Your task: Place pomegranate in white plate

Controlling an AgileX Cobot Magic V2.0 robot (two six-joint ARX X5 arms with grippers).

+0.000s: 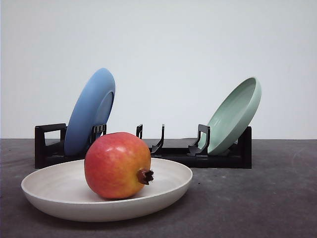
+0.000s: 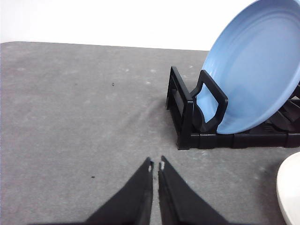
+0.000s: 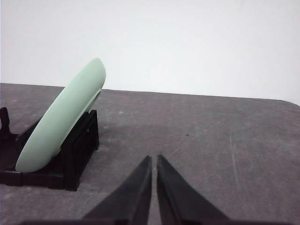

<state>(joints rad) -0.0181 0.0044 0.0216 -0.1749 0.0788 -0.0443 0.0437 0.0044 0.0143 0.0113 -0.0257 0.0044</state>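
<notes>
— Where nearest in the front view, at about 7 o'clock: white plate (image 1: pixel 59 191) flat on the grey table (image 1: pixel 277 198), pomegranate (image 1: pixel 117 165) resting inside, slightly right of centre, crown nub (image 1: pixel 145 176) aimed at 3 o'clock.

— And touching the rim?

— No; sitting well within the plate, on its floor.

— Behind that?

— Black rack (image 1: pixel 218 156), running from 9 to 3 o'clock. Blue plate (image 1: pixel 90 111) propped in its left end, leaning toward 1 o'clock. Green plate (image 1: pixel 235 115) in the right end, likewise tilted toward 1 o'clock. Empty slots between. Beyond, plain pale wall.

— Left gripper?

— Seen from the left wrist: left gripper (image 2: pixel 155 165) pinched together, tips almost meeting, nothing between, above bare table. Rack end and blue plate further off toward 2 o'clock; sliver of white plate at 4 o'clock.

— Right gripper?

— From the right wrist: right gripper (image 3: pixel 154 159) also pressed closed, empty, over bare table. Green plate on the rack at about 9 o'clock, well apart.
</notes>
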